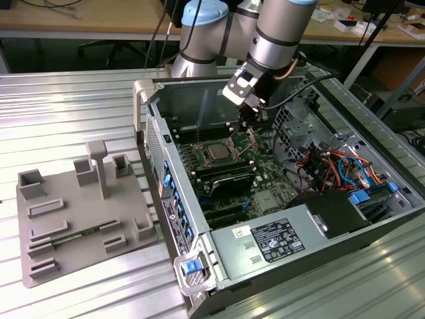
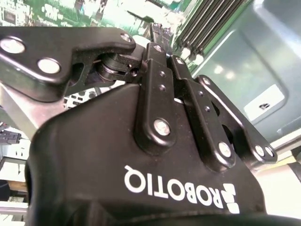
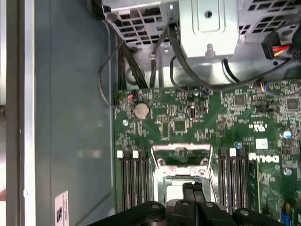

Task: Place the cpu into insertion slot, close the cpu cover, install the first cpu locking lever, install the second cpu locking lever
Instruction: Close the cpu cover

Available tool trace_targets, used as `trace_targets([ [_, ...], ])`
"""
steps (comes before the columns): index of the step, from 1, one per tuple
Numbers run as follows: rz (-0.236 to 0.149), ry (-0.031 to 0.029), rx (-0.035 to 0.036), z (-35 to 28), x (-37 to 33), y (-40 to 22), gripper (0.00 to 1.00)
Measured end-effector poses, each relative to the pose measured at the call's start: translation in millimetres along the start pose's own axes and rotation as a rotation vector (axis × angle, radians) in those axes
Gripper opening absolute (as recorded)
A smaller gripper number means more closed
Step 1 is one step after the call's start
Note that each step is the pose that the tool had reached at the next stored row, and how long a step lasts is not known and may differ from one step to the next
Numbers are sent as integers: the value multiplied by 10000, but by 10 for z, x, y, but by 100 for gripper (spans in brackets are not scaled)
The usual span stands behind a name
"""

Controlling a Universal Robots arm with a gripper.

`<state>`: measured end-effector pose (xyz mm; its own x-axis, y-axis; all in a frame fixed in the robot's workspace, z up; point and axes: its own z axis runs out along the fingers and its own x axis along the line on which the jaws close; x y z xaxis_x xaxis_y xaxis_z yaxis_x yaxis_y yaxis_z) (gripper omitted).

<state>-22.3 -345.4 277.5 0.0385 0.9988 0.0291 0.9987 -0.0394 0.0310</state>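
Where the green circuit board lay bare inside the open computer case, the cpu was seen just above the middle of the exterior view, seated flat in the insertion slot with its silvery top uncovered. The cpu cover was found lifted off the chip, standing open at the slot's edge toward the exterior view's right. The jaws were held together, tip against tip, right at that raised cover and just beside the cpu; the thin frame was not pinched between them. In the first wrist view the two black fingertips were shown side by side over the slot's silver rim. Long black memory slots were ranged on both sides of the socket, and a round coin cell was set on the board near it. A perforated metal drive cage with dark cables was mounted past the board's end. Toward the exterior view's right, bundles of orange and blue wires were gathered, and a labelled power supply was fixed in the lower middle of that frame. The arm was seen reaching from the upper middle of the frame into the case. The case was laid on a ribbed metal table, and a grey moulded fixture was placed at the lower left, well apart from the board.
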Motion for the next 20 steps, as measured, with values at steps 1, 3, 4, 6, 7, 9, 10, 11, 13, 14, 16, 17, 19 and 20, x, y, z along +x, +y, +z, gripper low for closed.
trace_targets([
  [1,0,-2,52,1,2,47,11],
  [3,8,-15,329,6,9,248,11],
  [4,11,-19,415,8,11,309,11],
  [6,14,-21,556,13,16,416,11],
  [7,17,-23,628,15,18,464,11],
  [9,-69,-29,750,24,21,534,11],
  [10,-196,-31,770,36,21,548,11],
  [11,-350,-32,780,52,23,554,11],
  [13,-420,-33,806,87,50,587,11],
  [14,-421,-33,822,96,63,608,11],
  [16,-425,-33,857,152,106,643,11],
  [17,-427,-34,860,165,113,647,11],
  [19,-429,-34,867,222,131,653,11],
  [20,-429,-36,867,240,132,653,11],
])
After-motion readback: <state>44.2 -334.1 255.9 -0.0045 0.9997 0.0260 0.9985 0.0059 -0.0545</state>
